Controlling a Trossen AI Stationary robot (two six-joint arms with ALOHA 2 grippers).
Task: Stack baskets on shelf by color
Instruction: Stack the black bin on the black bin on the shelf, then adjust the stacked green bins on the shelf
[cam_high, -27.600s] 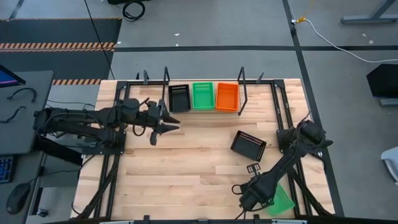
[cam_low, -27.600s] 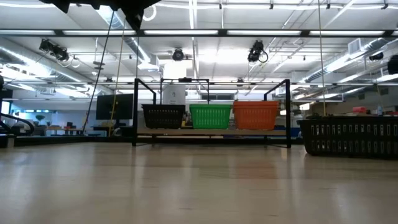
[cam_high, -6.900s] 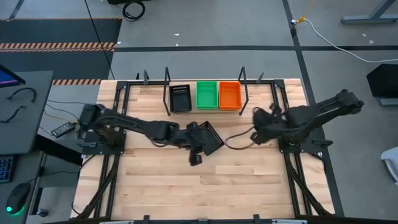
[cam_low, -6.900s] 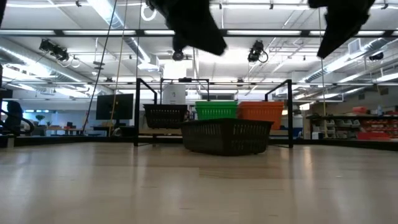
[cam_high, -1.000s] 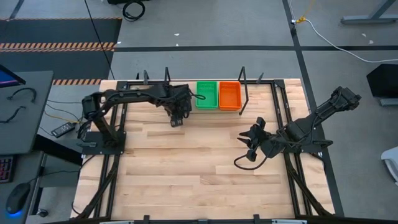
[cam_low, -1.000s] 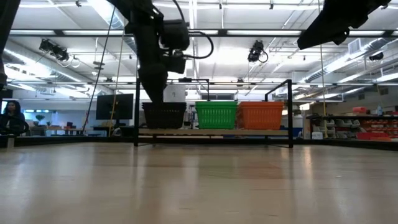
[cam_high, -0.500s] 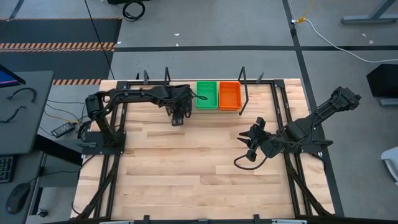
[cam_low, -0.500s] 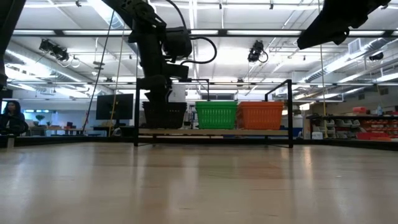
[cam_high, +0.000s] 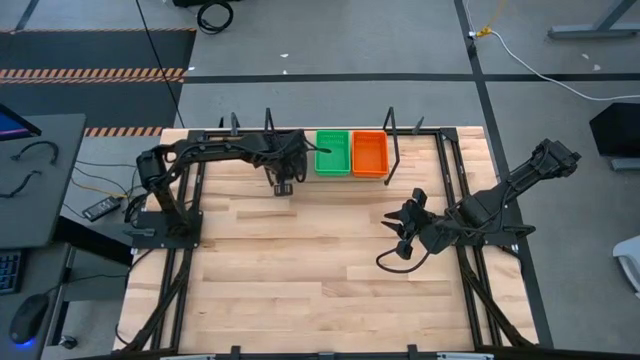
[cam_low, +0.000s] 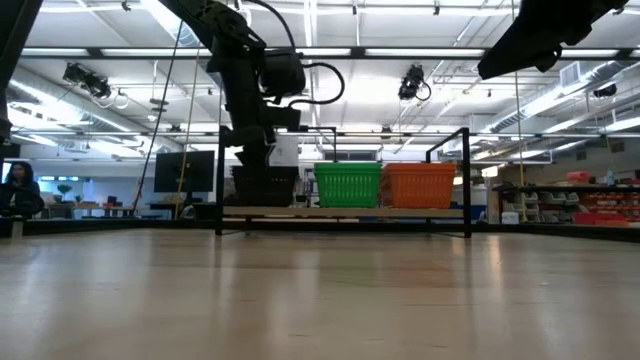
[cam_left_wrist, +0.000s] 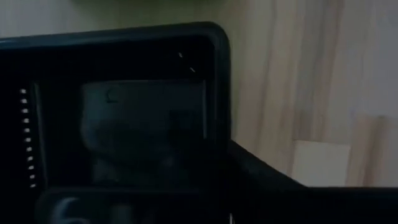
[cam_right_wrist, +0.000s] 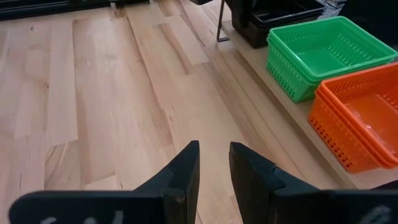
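Note:
The shelf (cam_low: 340, 211) stands along the table's far edge with three stacks abreast: black baskets (cam_low: 265, 185) on its left, green baskets (cam_high: 333, 153) in the middle, orange baskets (cam_high: 368, 153) on its right. My left gripper (cam_high: 283, 183) hangs low over the near side of the black stack. The left wrist view is filled by a black basket's rim (cam_left_wrist: 217, 74) and dark inside. My right gripper (cam_high: 393, 230) is open and holds nothing. It waits over bare wood right of centre, pointing left across the table.
Thin black upright rods (cam_high: 268, 130) (cam_high: 390, 140) stand at the shelf's ends, close to the left arm. Black frame rails run along the table's left and right sides. Bare wood tabletop (cam_high: 300, 270) spans the middle and near part. A person (cam_low: 15, 185) sits far off in the room.
My left gripper has moved a little toward the far edge, closer in over the black stack on the shelf, and sits much lower in the low view. My right arm has risen and moved across. The green and orange stacks have shifted slightly to the right.

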